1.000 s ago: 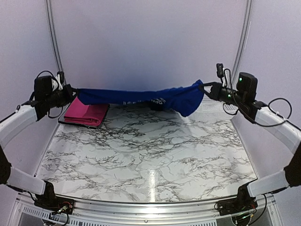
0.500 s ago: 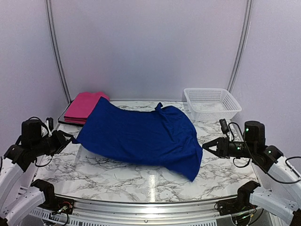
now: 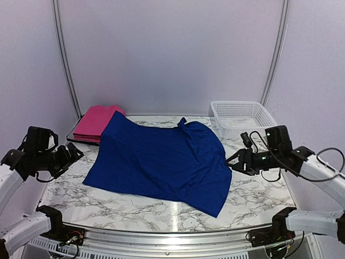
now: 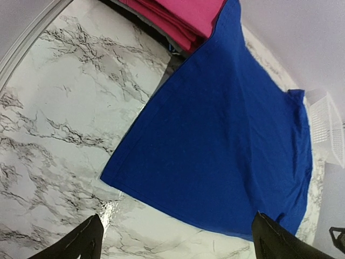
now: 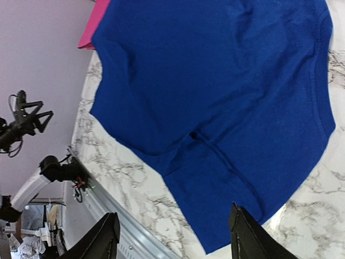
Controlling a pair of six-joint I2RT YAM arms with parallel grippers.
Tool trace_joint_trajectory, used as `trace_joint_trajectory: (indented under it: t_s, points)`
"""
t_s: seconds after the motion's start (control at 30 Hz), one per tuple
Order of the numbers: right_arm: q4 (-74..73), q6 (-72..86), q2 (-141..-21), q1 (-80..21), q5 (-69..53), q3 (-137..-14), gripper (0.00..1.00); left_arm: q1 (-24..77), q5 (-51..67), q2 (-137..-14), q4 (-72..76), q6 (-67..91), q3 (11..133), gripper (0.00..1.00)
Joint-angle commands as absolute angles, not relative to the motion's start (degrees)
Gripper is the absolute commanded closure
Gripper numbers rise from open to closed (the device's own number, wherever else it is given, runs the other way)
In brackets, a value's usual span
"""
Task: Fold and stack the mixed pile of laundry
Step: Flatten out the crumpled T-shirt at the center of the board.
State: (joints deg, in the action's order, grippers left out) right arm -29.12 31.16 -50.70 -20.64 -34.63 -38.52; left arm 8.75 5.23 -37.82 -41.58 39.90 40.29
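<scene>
Blue garment (image 3: 161,162) on a veined marble table (image 3: 259,189).
You see the blue garment as one plain royal blue, and the table is white with grey-black veins. The pink garment (image 3: 96,121) is solid magenta and its tray (image 3: 70,140) is dark grey. The basket (image 3: 240,117) is white mesh, the arms (image 3: 323,179) are white with black joints, and the walls (image 3: 172,54) are a pale lilac-white.

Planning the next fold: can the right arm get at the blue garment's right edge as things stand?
Probably yes. The right gripper hangs open just beside the blue garment. The garment's right edge lies flat on the table, and nothing stands between the two.
</scene>
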Motion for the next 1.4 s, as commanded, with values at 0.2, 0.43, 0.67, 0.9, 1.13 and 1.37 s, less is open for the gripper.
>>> trace_joint_trajectory:
  t_s: [0.2,0.43,0.67,0.9,1.13,1.37]
  points:
    - [-21.06,21.67,-82.87,-21.39,-26.92,-51.82,0.43,14.93,4.15,-69.73,-31.36,33.91,49.42,0.01]
    - [-15.76,22.32,-94.16,-21.45,-26.26,-51.18,0.46,20.28,2.9,-80.92,-24.03,38.94,50.47,0.01]
    - [-16.1,25.96,-97.62,-21.45,-25.49,-44.62,0.5,20.23,2.63,-86.9,-22.46,44.71,44.84,0.02]
    - [-19.91,28.89,-90.5,-21.53,-23.47,-36.3,0.51,20.9,2.26,-82.0,-24.37,53.16,33.06,0.12]
    - [-22.75,31.24,-81.68,-21.97,-24.65,-27.35,0.5,26.47,3.36,-74.58,-27.85,61.85,26.83,0.16]
    - [-28.33,31.28,-74.22,-21.98,-22.57,-24.85,0.46,27.87,3.25,-62.64,-40.41,70.75,22.26,0.22]
